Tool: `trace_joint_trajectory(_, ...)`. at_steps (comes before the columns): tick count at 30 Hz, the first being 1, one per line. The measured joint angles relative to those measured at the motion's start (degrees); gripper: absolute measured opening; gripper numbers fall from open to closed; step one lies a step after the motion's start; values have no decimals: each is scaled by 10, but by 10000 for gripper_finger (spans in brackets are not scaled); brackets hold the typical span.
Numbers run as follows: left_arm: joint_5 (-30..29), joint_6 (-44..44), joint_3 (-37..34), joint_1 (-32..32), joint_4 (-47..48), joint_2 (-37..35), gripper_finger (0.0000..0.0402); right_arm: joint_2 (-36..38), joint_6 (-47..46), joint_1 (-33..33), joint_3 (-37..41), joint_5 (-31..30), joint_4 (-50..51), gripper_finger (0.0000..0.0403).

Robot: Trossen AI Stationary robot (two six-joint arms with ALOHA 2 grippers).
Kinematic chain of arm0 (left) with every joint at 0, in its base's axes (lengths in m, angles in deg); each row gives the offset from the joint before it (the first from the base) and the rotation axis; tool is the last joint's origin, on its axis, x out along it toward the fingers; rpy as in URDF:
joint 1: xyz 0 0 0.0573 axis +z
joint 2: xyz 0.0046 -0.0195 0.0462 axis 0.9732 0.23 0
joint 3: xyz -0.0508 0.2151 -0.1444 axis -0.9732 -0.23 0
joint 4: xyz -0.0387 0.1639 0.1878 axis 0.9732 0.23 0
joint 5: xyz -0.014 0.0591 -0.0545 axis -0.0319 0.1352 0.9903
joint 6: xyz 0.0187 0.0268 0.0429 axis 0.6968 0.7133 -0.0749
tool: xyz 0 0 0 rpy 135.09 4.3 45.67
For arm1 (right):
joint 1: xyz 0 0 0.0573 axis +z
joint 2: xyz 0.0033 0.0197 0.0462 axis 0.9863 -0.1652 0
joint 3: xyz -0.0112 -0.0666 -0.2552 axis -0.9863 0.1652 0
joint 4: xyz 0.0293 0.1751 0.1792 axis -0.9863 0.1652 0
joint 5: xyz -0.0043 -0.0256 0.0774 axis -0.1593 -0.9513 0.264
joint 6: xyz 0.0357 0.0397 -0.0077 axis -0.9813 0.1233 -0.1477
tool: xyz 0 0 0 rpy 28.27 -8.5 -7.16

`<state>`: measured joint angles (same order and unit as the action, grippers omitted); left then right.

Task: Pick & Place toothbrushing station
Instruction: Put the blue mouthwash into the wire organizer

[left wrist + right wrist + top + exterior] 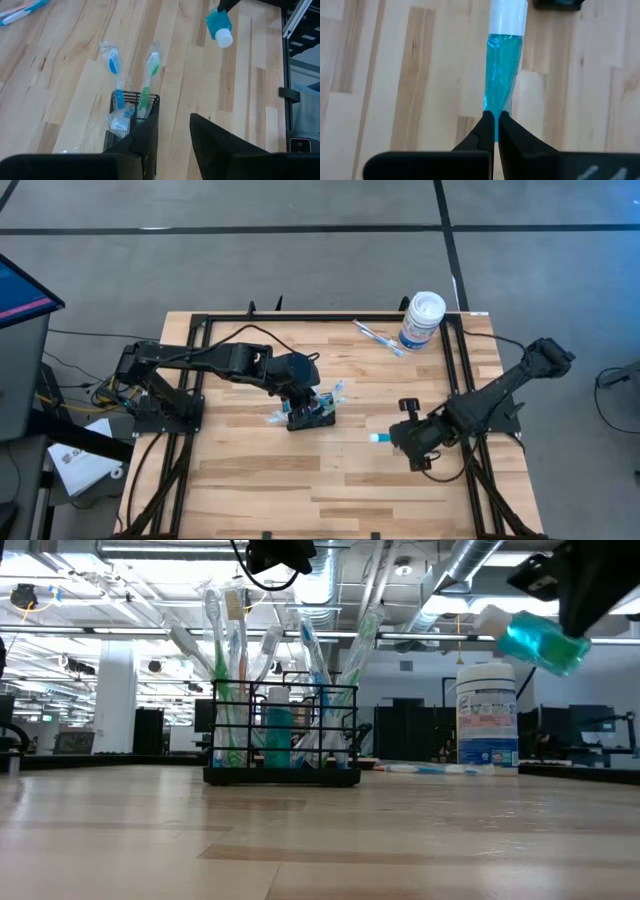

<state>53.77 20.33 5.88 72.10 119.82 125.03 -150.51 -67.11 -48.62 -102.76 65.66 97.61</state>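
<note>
The left gripper (pixel 312 402) sits over the toothbrushing station (pixel 310 415), the small black wire-mesh holder near the middle of the worktop (pixel 250 480). In the left wrist view its fingers (pixel 145 140) stand partly open well above the holder. The holder stands upright on the wood with several wrapped toothbrushes (pixel 225 660) leaning out of its compartments.

To the right, well apart from the holder, the right gripper (pixel 400 437) is raised above the worktop. Its fingers are closed on the flattened tail end of a blue tube (pixel 501 80) with a white cap (pixel 508 17), the cap pointing toward the holder.

At the far right edge stands a white canister (pixel 421 320), with loose toothbrushes (pixel 378 337) lying just beside it.

The pinch on the tube is thin and at its very end, so it could swing or slip out during travel. The brushes lean outward and crowd the holder's top; a tube lowered among them may snag one or tip the light holder, unless the left gripper steadies it. The two arms would also come near each other over the holder.
</note>
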Motion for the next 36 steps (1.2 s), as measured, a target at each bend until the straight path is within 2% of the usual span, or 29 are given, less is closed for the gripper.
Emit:
trace_joint_trajectory(16, 0, 89, 0, -18, -40, 0, 108, 89, 72, -71, 0, -7, -69, 0)
trace_joint_trajectory(26, 0, 202, 0, -49, -137, 0, 108, 97, 98, -100, -1, 36, -131, 0)
trace_joint_trajectory(36, 0, 225, 0, -57, -162, 0, 108, 97, 117, -114, -1, 56, -170, 0)
